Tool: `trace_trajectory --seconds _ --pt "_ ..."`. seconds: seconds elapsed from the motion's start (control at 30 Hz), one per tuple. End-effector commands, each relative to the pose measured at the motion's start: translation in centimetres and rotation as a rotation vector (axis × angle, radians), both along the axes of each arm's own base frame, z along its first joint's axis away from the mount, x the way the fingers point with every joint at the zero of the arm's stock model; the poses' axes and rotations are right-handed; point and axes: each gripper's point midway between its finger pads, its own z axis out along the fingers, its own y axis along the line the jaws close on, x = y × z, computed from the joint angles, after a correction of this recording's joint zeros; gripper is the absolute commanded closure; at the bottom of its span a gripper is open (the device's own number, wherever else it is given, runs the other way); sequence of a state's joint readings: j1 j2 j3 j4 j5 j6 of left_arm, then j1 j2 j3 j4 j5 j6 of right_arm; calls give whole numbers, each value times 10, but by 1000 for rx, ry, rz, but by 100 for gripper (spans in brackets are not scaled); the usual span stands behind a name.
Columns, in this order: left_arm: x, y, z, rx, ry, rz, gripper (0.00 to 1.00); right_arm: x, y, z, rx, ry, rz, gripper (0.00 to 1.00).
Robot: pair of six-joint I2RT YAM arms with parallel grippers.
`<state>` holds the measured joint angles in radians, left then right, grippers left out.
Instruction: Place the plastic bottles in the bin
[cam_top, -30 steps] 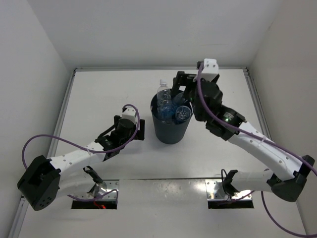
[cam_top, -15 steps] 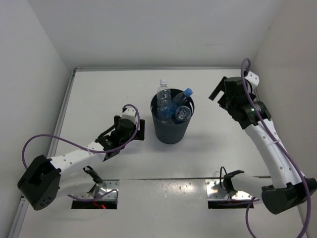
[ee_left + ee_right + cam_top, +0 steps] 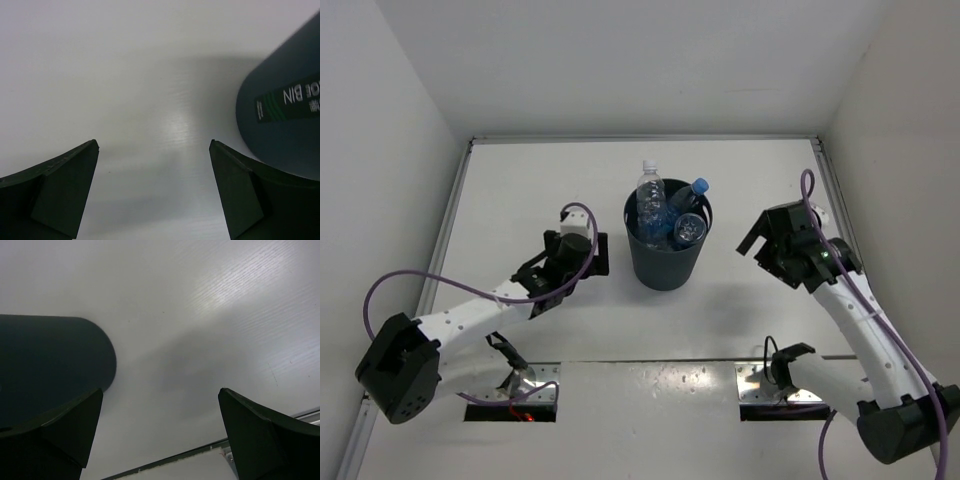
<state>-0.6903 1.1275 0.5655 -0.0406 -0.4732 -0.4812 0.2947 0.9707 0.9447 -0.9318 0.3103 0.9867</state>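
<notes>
The round dark grey plastic bin (image 3: 665, 262) is standing upright near the middle of the white worktop (image 3: 520, 190), and the clear plastic bottles (image 3: 669, 212) are sitting inside it. At least three are showing above the rim. A white-capped bottle (image 3: 649, 193) is standing almost upright against the far left of the rim. A blue-capped bottle (image 3: 690, 196) is leaning toward the far right. A third bottle (image 3: 688, 229) is pointing its round end upward beside them. How many more are lying underneath is not clear.

The left pincer (image 3: 599, 257) is hovering just beside the bin's left wall, apart from it. In the left wrist view its two dark fingers (image 3: 60, 192) are spreading wide with only bare worktop between them. The bin's curved wall is filling the right side of that view, carrying a label (image 3: 287, 100) whose white letters are reading upside down.

The right pincer (image 3: 760, 236) is hanging to the right of the bin, well apart from it. In the right wrist view its fingers (image 3: 265, 440) are likewise gaping wide and holding nothing. The bin's dark side is showing at the left of that view, and a thin edge strip (image 3: 195, 449) of the worktop is running along the bottom.
</notes>
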Motion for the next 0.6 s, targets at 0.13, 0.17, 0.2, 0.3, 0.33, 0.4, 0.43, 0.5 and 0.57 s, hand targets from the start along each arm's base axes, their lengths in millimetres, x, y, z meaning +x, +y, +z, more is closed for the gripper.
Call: trace_trajectory --seconds 0.13,0.17,0.2,0.3,0.33,0.4,0.43,0.5,0.57 --pt "26 64 80 -102 -255 330 0 -16 -1 -21 -64 64 -14 0" --pt "26 70 86 -88 -279 353 0 -17 4 -24 -65 63 8 0" --pt "24 81 84 -48 -288 397 0 -19 4 -25 -73 60 12 0" --pt "23 91 89 66 -297 391 0 -26 4 -31 -89 76 33 0" --pt "23 93 84 114 -278 375 0 -26 7 -31 -90 75 45 0" --pt "25 94 86 162 -256 375 0 -31 7 -36 -94 83 56 0" --pt "23 98 74 204 -186 343 0 -31 7 -34 -94 73 63 0" --pt "23 98 68 235 -138 342 0 -37 7 -40 -94 89 79 0" --pt "20 110 67 205 -150 459 0 -40 7 -41 -96 103 91 0"
